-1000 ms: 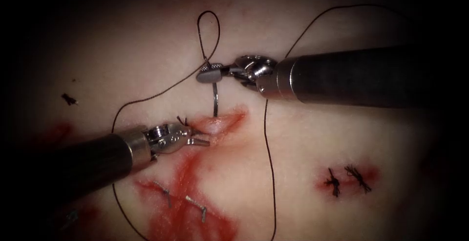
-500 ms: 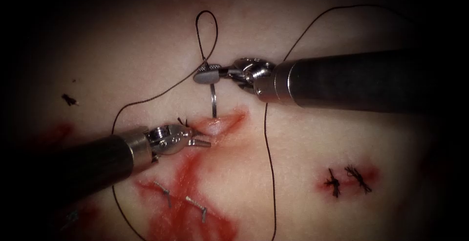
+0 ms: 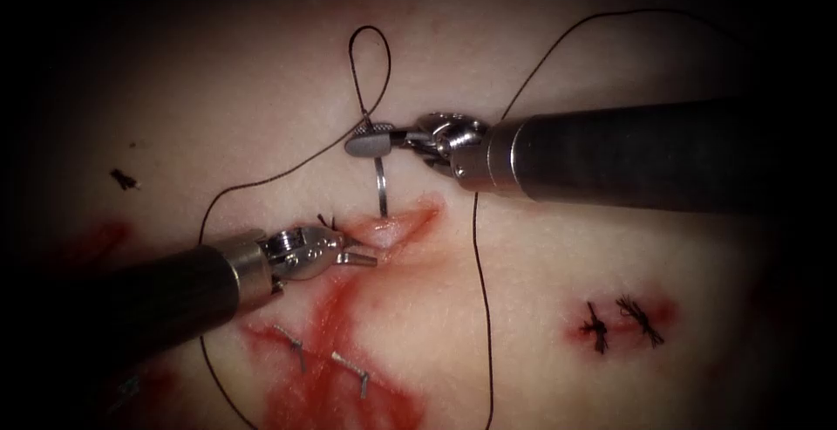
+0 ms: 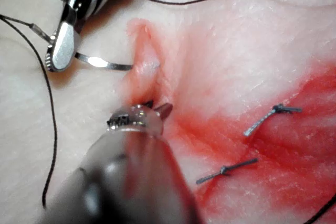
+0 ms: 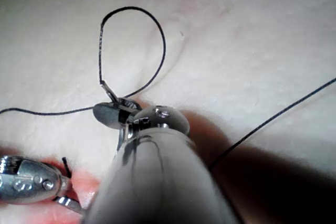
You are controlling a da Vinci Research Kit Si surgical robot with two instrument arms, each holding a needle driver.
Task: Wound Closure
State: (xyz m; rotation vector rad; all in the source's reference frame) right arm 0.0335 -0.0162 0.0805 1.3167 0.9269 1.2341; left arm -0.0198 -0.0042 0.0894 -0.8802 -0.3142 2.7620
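The tissue (image 3: 540, 247) could tear at the cut (image 3: 397, 225) if the needle (image 3: 381, 187) twists, since its tip sits in the cut's upper edge. The right tool (image 3: 370, 143), jaws clamped on the needle near its thread end, may let it roll. The left tool (image 3: 353, 251) is at the cut's left end; I cannot tell whether it holds anything. Thread (image 3: 478, 290) trails beside both and could snag. Old stitches (image 3: 349, 369) lie below, knots (image 3: 621, 321) well right

Dim endoscope view with dark vignetted edges; pale wrist views.
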